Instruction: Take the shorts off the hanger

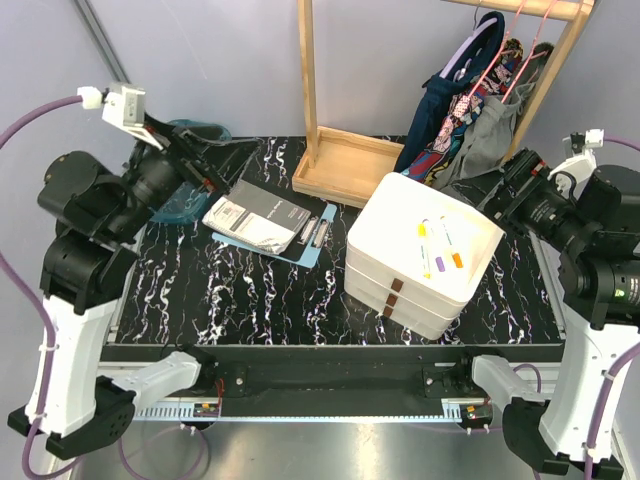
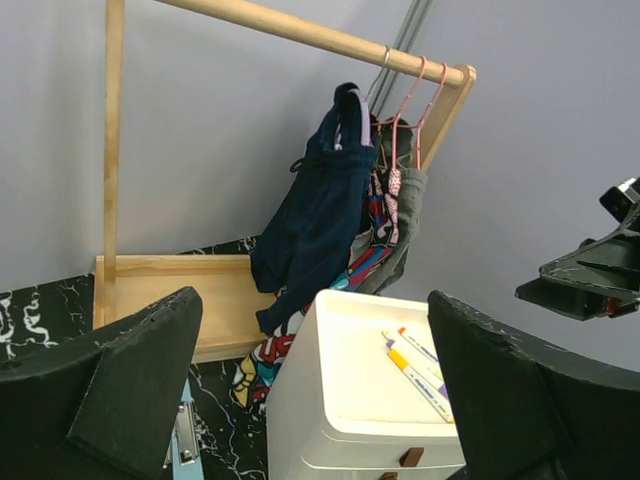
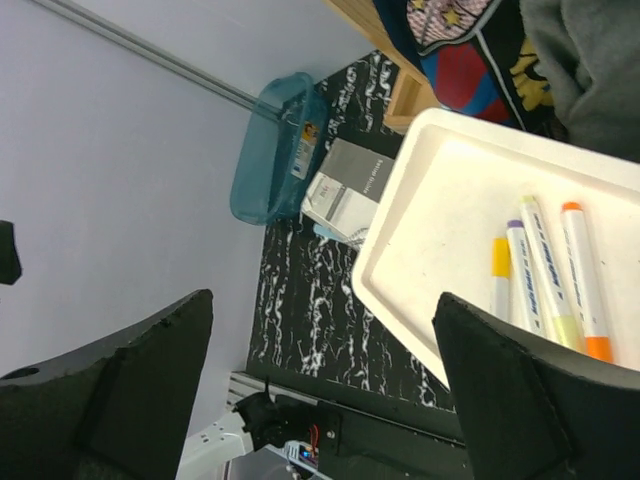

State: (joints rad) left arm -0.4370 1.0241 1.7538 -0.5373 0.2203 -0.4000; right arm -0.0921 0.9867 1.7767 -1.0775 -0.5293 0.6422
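Note:
Three pairs of shorts hang on pink and lilac hangers [image 1: 512, 40] from a wooden rack at the back right. They are dark navy shorts [image 1: 440, 95], graffiti-print shorts [image 1: 460, 125] and grey shorts [image 1: 492, 130]. The left wrist view shows the navy shorts [image 2: 320, 210] in front, the print shorts [image 2: 262, 355] below them and the grey shorts [image 2: 408, 210] behind. The right wrist view shows the print shorts [image 3: 470, 55] and the grey shorts [image 3: 590, 60] at its top edge. My left gripper [image 1: 215, 165] is open and empty, far left of the rack. My right gripper [image 1: 490, 195] is open and empty, just below the grey shorts.
A stack of white trays [image 1: 372, 255] with several markers on top stands in front of the rack. The rack's wooden base [image 1: 345, 165] lies at the back centre. A blue clipboard with booklets [image 1: 265, 220] and a teal bin [image 1: 190, 200] are on the left.

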